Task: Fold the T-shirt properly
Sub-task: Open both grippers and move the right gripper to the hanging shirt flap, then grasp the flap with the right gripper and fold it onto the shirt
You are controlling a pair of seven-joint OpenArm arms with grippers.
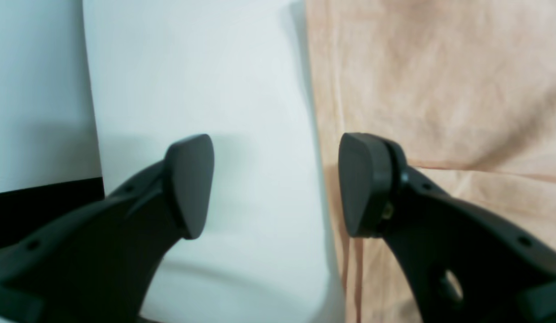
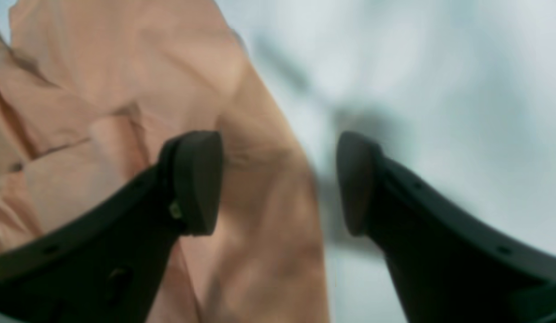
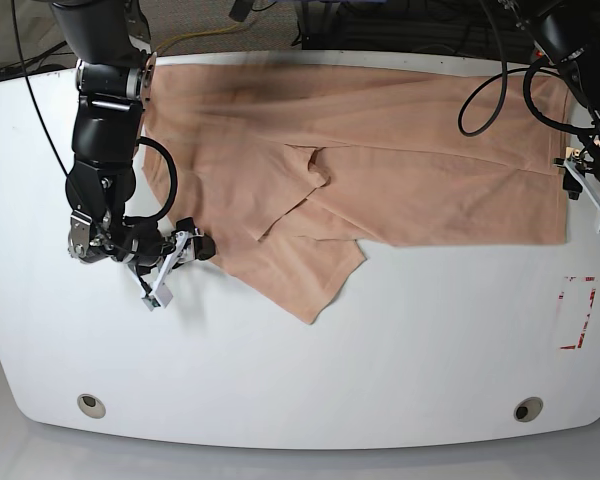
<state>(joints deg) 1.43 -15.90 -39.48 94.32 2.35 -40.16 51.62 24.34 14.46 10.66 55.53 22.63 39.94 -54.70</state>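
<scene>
The peach-pink T-shirt (image 3: 400,160) lies spread across the far half of the white table (image 3: 380,380), with a folded flap pointing toward the front (image 3: 310,275). In the base view my right gripper (image 3: 202,247) sits low at the shirt's left edge. Its wrist view shows it open (image 2: 280,179), one finger over the T-shirt (image 2: 125,67), the other over bare table. My left gripper (image 3: 572,170) is at the shirt's right edge. It is also open (image 1: 278,184), straddling the hem, with the T-shirt (image 1: 439,89) under one finger. Neither holds cloth.
A red-marked rectangle (image 3: 577,312) is on the table at the right front. Two round holes (image 3: 92,404) (image 3: 527,409) sit near the front edge. Cables hang at the back right (image 3: 500,90). The table's dark edge (image 1: 44,211) shows in the left wrist view.
</scene>
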